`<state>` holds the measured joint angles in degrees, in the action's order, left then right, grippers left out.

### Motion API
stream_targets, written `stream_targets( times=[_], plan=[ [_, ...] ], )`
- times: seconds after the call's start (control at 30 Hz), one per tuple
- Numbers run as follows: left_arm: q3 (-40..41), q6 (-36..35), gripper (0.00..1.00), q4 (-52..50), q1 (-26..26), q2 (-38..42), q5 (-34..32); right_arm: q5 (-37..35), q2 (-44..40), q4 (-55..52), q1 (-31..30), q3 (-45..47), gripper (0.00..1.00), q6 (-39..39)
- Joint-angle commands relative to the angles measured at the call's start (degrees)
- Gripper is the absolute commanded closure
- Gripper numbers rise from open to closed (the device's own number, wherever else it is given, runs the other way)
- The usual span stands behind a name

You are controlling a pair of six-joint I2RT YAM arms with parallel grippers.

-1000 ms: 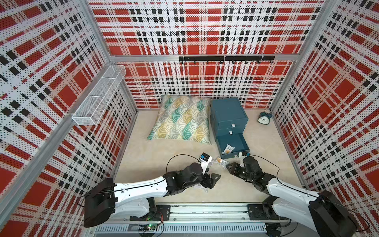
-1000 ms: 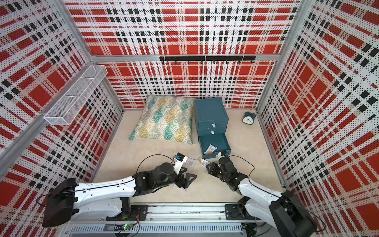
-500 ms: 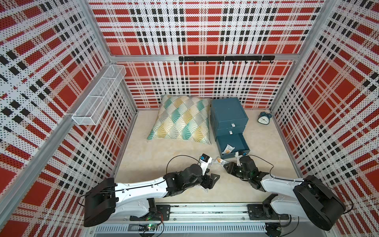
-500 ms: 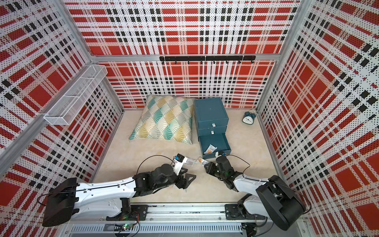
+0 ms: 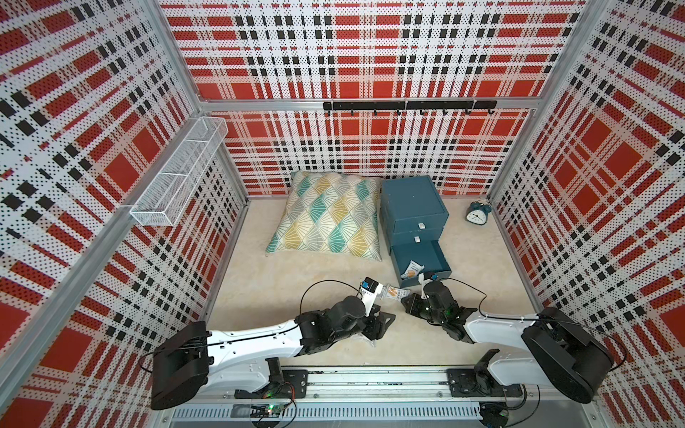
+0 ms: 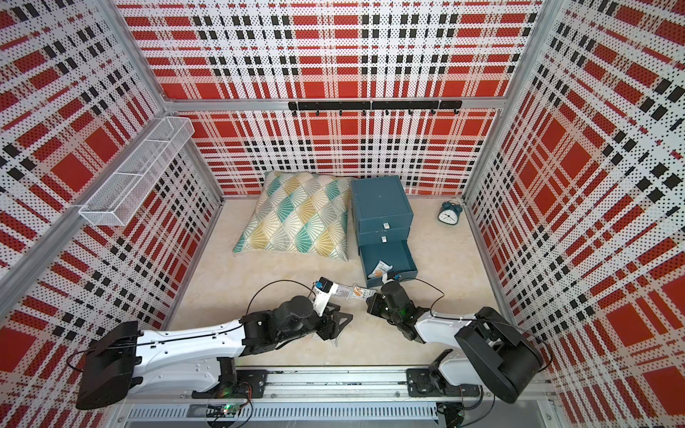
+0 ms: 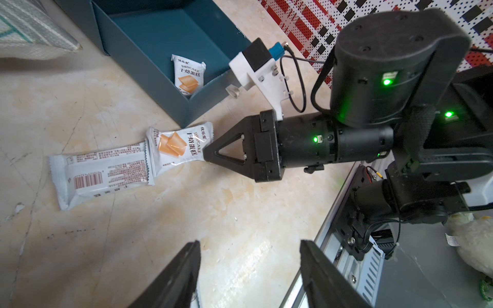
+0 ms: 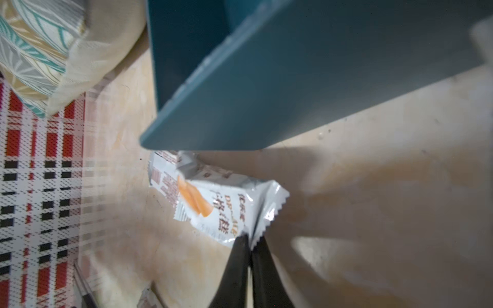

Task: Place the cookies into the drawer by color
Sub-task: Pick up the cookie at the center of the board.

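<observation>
The right gripper (image 8: 250, 240) is pinched shut on the crinkly end of a white cookie packet (image 8: 221, 208), likely to lift it. The packet lies just below the open bottom drawer (image 5: 430, 255), a little right of the middle in both top views. Another white packet (image 7: 189, 73) sits inside. The left gripper (image 7: 249, 245) has its fingers apart and holds nothing.

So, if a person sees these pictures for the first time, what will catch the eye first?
First, the loud red, black and white plaid walls that enclose the whole cell. Then, at the back, the teal drawer chest beside a patterned cushion, its bottom drawer pulled out with one white cookie packet inside. Just in front of it, the right tool pinches the end of a second white packet.
</observation>
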<state>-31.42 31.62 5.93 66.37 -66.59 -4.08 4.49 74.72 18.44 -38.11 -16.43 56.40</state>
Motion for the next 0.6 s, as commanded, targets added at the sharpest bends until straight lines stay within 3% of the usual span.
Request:
stream_targets(
  times=[0.0,0.17,0.2,0.4,0.57],
  plan=[
    [-0.31,-0.08,0.32,1.08,0.24,2.48,-0.1,-2.7,-4.46,-4.43,-0.82,-1.74,0.98,-0.7],
    [-0.73,0.29,0.03,1.27,0.25,5.74,-0.03,-3.85,-12.82,-10.85,-1.43,-3.23,1.0,-1.89],
    [-0.65,0.37,0.01,1.4,0.32,6.55,-0.18,-3.93,-14.48,-11.98,-1.38,-3.55,1.0,-2.23],
    [0.42,0.29,0.01,4.16,0.34,11.55,-0.58,-6.64,-22.97,-20.98,-1.42,-7.27,1.0,-4.63],
    [1.35,-0.15,0.01,6.98,0.34,13.73,-0.7,-9.85,-24.98,-26.68,-0.21,-10.4,1.0,-7.27]
  ],
)
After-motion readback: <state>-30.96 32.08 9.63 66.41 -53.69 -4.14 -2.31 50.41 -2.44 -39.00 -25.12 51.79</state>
